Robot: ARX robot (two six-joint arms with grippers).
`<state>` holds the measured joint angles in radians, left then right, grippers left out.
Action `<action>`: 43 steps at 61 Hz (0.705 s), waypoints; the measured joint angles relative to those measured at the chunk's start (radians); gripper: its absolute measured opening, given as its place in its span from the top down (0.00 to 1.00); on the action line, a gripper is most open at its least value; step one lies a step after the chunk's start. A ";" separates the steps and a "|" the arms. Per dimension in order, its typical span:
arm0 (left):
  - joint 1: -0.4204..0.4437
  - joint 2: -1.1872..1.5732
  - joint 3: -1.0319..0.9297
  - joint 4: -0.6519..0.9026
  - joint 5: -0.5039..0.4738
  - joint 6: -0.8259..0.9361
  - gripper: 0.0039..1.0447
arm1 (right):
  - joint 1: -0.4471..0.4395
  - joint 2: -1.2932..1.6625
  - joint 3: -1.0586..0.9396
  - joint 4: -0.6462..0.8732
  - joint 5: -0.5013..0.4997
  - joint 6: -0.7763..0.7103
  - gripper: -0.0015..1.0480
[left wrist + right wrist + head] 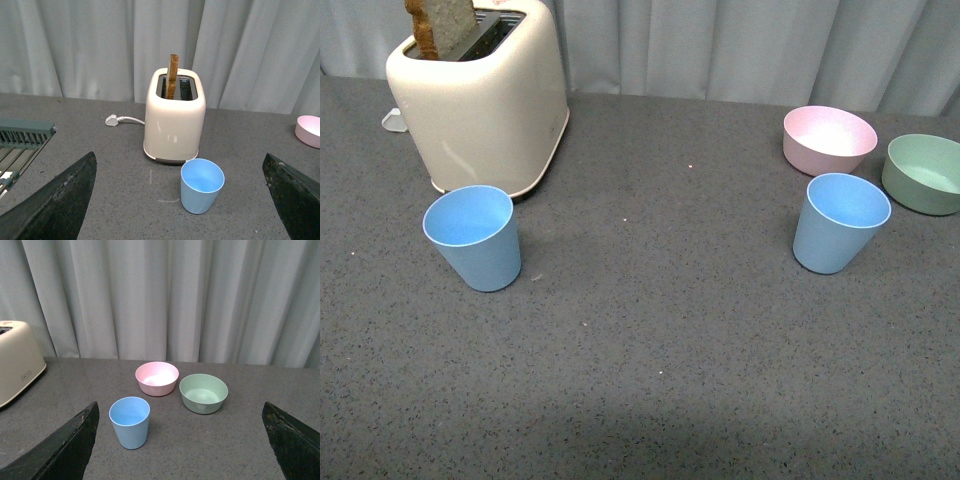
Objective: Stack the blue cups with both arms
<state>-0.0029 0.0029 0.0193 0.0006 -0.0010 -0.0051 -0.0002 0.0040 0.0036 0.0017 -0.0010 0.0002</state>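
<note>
Plainly, nothing is held yet. The left cup point(472, 237), a light blue tapered plastic tumbler, stands upright and mouth up on the dark speckled counter point(660, 330), just in front of the cream two-slot toaster point(480, 100). The right cup point(840, 222), its twin, stands well apart from it, near the round pink bowl point(828, 138) and the round green bowl point(923, 172).

That split probably gives each arm its own cup to fetch, and the open mouths should let one drop into the other. The left gripper point(178, 157) is spread wide and empty, with the left cup lying ahead of its fingers. The right gripper point(180, 404) is likewise released and faces the right cup. Neither arm shows in the front view.

Counted: two blue cups, two bowls, one toaster, and one slice of brown bread point(445, 25) standing in a slot.
</note>
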 joint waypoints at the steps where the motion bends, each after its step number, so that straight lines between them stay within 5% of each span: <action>1: 0.000 0.000 0.000 0.000 0.000 0.000 0.06 | 0.000 0.000 0.000 0.000 0.000 0.000 0.09; 14: 0.000 0.000 0.000 0.000 0.000 0.000 0.06 | 0.000 0.000 0.000 0.000 0.000 0.000 0.09; 22: -0.060 0.207 0.098 -0.232 -0.236 -0.098 0.06 | 0.000 0.000 0.000 0.000 0.000 0.000 0.09; 43: -0.078 0.935 0.324 0.069 -0.084 -0.229 0.06 | 0.000 0.000 0.000 0.000 0.000 0.000 0.09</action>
<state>-0.0811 0.9382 0.3435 0.0700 -0.0845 -0.2337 -0.0002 0.0040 0.0036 0.0017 -0.0010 0.0002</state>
